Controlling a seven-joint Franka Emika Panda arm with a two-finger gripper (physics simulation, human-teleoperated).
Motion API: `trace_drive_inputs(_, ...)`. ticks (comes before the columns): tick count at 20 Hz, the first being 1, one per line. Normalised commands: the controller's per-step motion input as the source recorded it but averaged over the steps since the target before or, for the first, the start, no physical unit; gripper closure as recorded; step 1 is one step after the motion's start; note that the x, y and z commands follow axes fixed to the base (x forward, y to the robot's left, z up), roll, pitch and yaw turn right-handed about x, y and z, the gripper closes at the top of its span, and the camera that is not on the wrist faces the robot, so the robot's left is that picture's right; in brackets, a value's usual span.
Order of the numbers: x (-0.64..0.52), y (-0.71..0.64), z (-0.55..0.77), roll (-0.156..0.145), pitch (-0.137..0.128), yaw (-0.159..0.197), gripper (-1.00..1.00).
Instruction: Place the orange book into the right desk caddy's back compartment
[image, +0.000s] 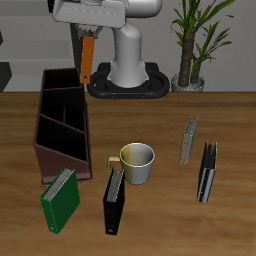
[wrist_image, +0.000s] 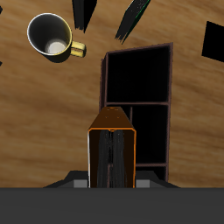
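My gripper (image: 85, 38) is shut on the orange book (image: 87, 57) and holds it upright by its upper end. The book hangs in the air just above the back end of the dark maroon desk caddy (image: 60, 160), which stands on the table with open compartments and one slanted partition. In the wrist view the orange book (wrist_image: 112, 156) shows end-on between my fingers, over the edge of the caddy (wrist_image: 106, 87), whose compartments look dark and empty. Only one caddy is in view.
A cream and yellow mug (image: 137, 162) stands beside the caddy. A black book (image: 115, 200) and a green book (image: 60, 197) lie near the front edge. A grey thin book (image: 189, 140) and another black book (image: 207, 171) lie farther off. A potted plant (image: 192, 40) stands at the back.
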Motion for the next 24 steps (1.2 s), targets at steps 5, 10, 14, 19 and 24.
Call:
trace_drive_inputs(5,-0.03,-0.25,0.05,-0.009,0.013,-0.041,1.0)
trace_drive_inputs(10,0.04,-0.39,0.09,-0.026,0.016,-0.016,1.0)
trace_drive_inputs(14,0.08,-0.32,0.03,-0.046,0.025,-0.034,1.0)
trace_drive_inputs(19,0.09,-0.2,0.12,-0.041,-0.034,0.004,1.0)
trace_drive_inputs(24,0.22,0.01,-0.16,-0.006,0.023,0.051,1.0)
